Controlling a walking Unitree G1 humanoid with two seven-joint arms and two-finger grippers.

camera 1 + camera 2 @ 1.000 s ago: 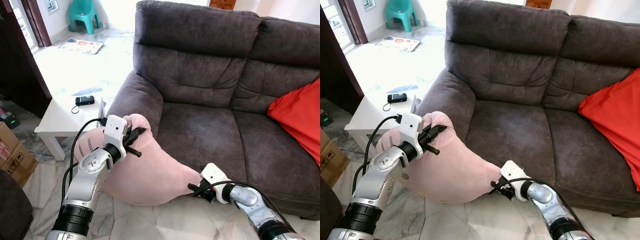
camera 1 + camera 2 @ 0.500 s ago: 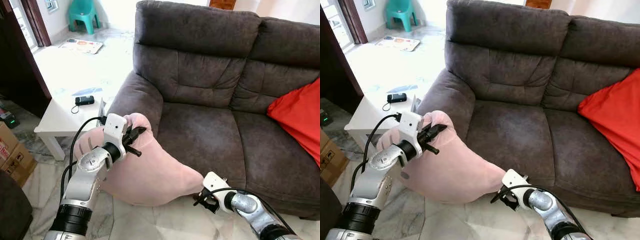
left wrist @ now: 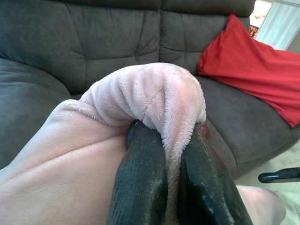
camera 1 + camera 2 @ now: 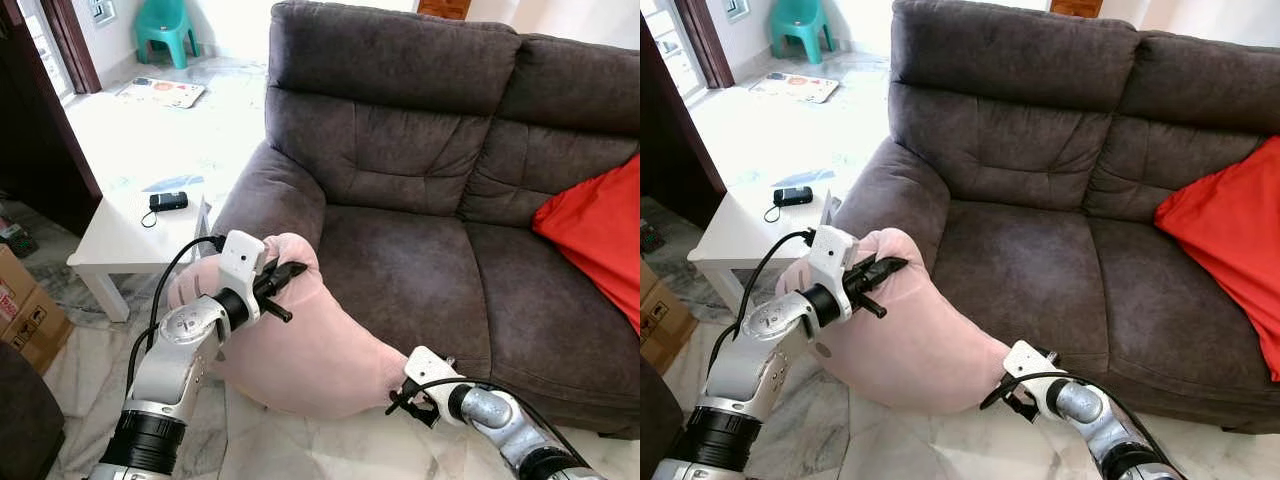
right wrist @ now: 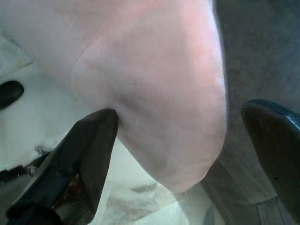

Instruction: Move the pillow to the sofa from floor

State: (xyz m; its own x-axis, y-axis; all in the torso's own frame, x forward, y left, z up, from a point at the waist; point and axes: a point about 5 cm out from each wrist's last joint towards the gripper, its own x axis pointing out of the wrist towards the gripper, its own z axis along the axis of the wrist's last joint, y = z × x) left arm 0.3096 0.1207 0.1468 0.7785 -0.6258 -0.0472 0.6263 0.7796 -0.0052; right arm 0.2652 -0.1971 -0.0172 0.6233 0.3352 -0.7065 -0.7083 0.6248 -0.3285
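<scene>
Pink plush pillow lifted, leaning against grey sofa front edge by armrest. My left tool pinches its top fold. My right tool spread wide at lower corner, seemingly not gripping. No writing legible.

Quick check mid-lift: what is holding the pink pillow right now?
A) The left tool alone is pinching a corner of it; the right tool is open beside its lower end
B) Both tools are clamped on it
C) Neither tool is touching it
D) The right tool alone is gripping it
A: the left tool is shut on a bunched fold of the pink pillow, while the right tool has its fingers spread wide at the pillow's lower end.
</scene>
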